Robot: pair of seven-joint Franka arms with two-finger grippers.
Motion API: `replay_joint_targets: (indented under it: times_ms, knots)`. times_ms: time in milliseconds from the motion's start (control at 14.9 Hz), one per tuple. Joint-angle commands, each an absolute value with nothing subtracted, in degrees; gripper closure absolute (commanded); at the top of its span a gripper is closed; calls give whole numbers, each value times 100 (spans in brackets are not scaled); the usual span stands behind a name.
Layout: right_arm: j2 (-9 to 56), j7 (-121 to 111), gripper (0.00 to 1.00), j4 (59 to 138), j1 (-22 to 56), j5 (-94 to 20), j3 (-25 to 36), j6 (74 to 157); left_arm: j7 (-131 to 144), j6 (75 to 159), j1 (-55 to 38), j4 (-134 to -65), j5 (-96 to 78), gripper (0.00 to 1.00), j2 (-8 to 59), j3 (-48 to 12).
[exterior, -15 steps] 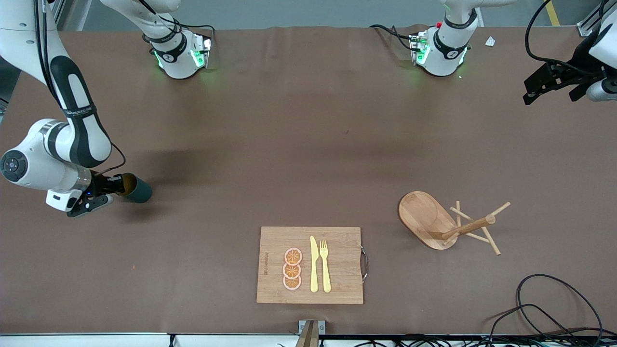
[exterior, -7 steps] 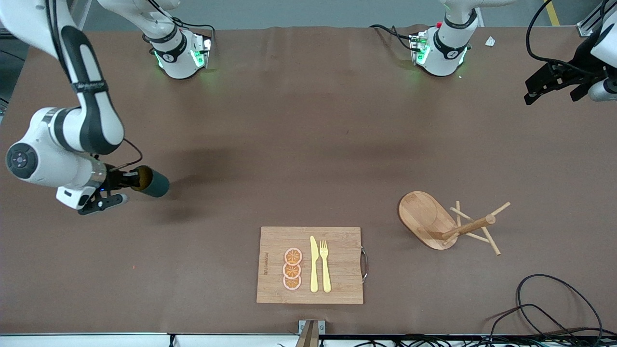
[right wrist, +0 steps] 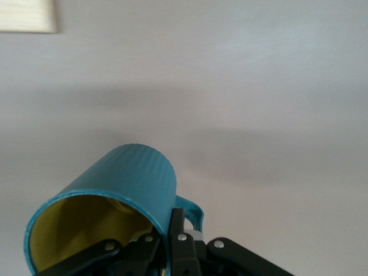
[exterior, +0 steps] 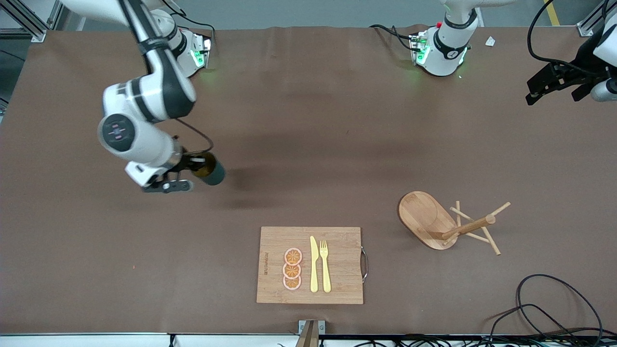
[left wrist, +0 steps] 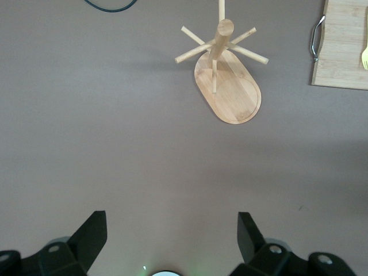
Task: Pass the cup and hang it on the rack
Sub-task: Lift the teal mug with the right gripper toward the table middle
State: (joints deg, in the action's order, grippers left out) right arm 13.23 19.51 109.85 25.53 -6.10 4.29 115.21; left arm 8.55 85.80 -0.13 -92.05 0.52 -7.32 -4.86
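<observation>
While the left gripper (exterior: pixel 554 86) is waiting open at upper right, the right gripper (exterior: pixel 185 172) is clamping the cup (exterior: pixel 208 168) by its rim, airborne over the table (exterior: pixel 308 144) left of centre; the rack (exterior: pixel 450 222) is standing lower right.

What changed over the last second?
The right gripper, shut on the cup, carried it from the right arm's end of the table toward the table's middle, still clear of the surface. The left gripper stayed open and waiting at its own end. The rack and the cutting board with its cutlery did not move.
</observation>
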Motion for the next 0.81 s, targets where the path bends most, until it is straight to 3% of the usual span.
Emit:
replay_joint_targets:
  times_ms: [0, 403, 739]
  knots:
    - [1519, 2915, 100, 10566, 3136, -992, 519, 11522, 729, 8464, 18, -9070, 88, 0, -686, -501]
    - [2477, 4585, 100, 9827, 4173, -1028, 519, 12084, 729, 8473, 18, -9079, 79, 0, -686, -501]
    - [3330, 5291, 100, 9080, 4500, -1063, 519, 12155, 738, 8473, 9, -9079, 79, 0, -659, -501]
